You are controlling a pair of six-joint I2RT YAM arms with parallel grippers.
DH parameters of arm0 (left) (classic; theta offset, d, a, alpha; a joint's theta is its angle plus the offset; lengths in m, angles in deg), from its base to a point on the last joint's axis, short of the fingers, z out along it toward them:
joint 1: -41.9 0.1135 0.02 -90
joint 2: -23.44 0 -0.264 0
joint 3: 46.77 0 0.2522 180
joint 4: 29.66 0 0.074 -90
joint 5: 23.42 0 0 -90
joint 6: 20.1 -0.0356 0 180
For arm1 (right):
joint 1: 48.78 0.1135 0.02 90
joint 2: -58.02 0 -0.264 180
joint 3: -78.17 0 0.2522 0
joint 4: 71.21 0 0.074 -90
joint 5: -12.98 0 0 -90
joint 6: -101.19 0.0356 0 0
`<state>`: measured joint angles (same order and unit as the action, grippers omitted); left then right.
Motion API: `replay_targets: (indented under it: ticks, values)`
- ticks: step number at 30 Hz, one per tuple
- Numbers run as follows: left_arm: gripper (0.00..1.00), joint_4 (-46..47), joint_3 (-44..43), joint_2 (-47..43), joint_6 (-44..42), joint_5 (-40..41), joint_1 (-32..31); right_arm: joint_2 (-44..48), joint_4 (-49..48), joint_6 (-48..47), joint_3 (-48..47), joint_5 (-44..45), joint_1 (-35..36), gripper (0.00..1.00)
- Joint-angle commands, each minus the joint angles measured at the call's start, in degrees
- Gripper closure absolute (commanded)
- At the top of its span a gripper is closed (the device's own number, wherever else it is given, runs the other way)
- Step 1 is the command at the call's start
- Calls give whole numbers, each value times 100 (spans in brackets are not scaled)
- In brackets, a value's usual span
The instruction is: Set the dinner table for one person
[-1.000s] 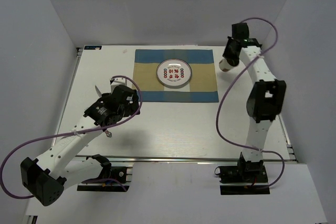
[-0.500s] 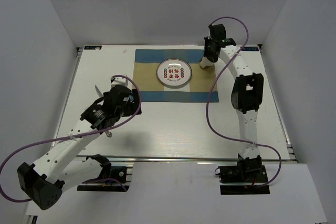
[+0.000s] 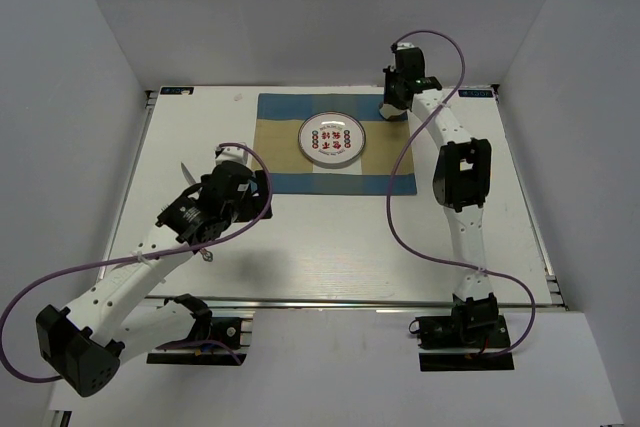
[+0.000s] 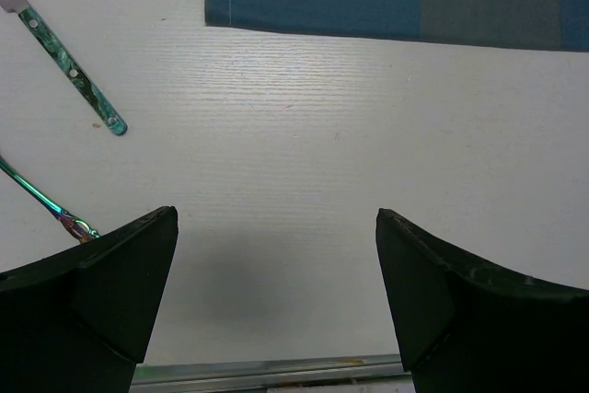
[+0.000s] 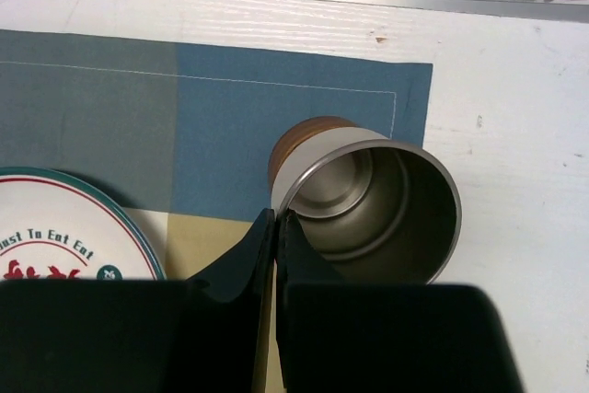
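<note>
My right gripper (image 5: 277,220) is shut on the rim of a steel cup (image 5: 386,200) with a brown band at its base. It holds the cup over the far right blue corner of the blue-and-tan placemat (image 5: 221,126); I cannot tell whether the cup touches it. In the top view this gripper (image 3: 393,104) is at the mat's far right corner. A white plate (image 3: 332,139) with red print sits in the middle of the placemat (image 3: 280,137). My left gripper (image 4: 276,218) is open and empty above the white dinner table (image 3: 330,247), left of the mat.
A green-handled knife (image 4: 78,80) and an iridescent utensil (image 4: 41,200) lie on the table beside my left gripper. The table's metal edge rail (image 5: 442,2) runs just behind the cup. Purple cables loop off both arms.
My right arm has carried the cup leftwards from beyond the mat's right edge to its far right corner. My left arm has barely shifted.
</note>
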<state>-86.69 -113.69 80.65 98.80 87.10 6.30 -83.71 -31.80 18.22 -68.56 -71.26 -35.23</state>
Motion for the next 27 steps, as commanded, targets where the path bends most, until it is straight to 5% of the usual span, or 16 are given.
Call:
replay_targets:
  ticks: [1,5,6,8,10,17,27]
  values:
    - [2,81,17,-52,-61,-65,-9,-100,-482,-88,-177,39,-1,100]
    - [2,81,17,-8,-69,-74,-9,-144,-569,0,-309,4,17,98]
    - [2,81,17,18,-69,-74,-9,-136,-578,9,-309,-13,26,76]
    - [2,64,8,36,-69,-56,-9,-92,-622,105,-300,-110,35,53]
    - [2,38,8,62,-61,-30,-9,48,-736,237,-256,-407,35,11]
    - [2,-331,-62,281,403,768,-9,1163,-1114,642,-29,-946,34,11]
    - [2,-1095,-668,1072,1845,1604,552,5002,-1510,958,4074,-1250,272,11]
